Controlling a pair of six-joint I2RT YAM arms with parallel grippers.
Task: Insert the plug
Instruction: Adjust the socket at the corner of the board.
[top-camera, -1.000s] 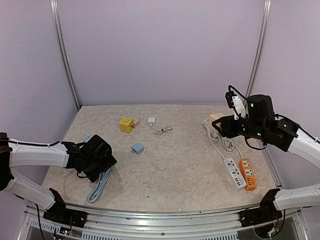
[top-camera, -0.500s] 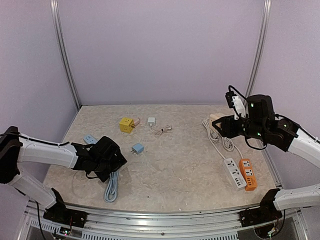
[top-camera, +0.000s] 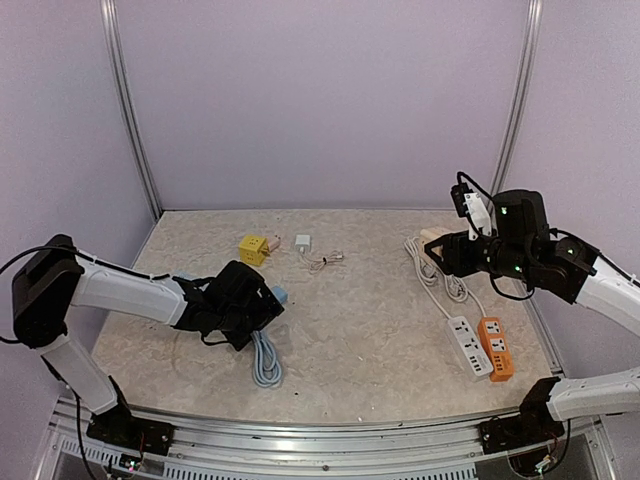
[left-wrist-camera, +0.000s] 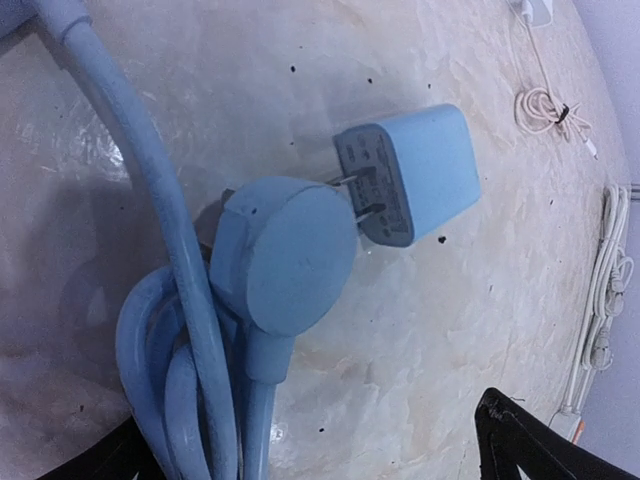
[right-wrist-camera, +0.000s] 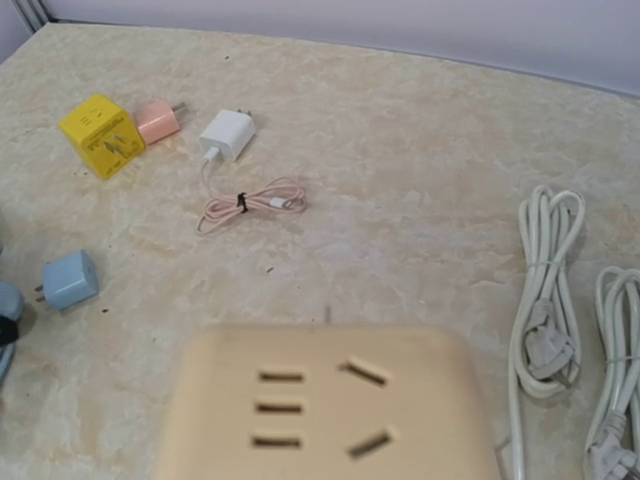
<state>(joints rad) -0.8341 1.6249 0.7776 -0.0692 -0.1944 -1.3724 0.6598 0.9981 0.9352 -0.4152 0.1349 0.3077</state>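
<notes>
A round light-blue plug on a coiled blue cable lies on the table. The prongs of a light-blue cube adapter point at the plug and almost touch it. My left gripper hovers just over them, open wide, one black fingertip on the right and the cable by the other. From above, the left gripper sits left of centre, the cable trailing toward the front. My right gripper is raised at the right, shut on a beige socket block whose slots face the wrist camera.
A yellow cube adapter, a pink adapter and a white charger with a pink cord lie at the back. White cords run to a white power strip beside an orange one at the right.
My left arm has swept right across the front of the table, and the blue plug and cable moved with it up to the blue adapter. The right arm has held still.
</notes>
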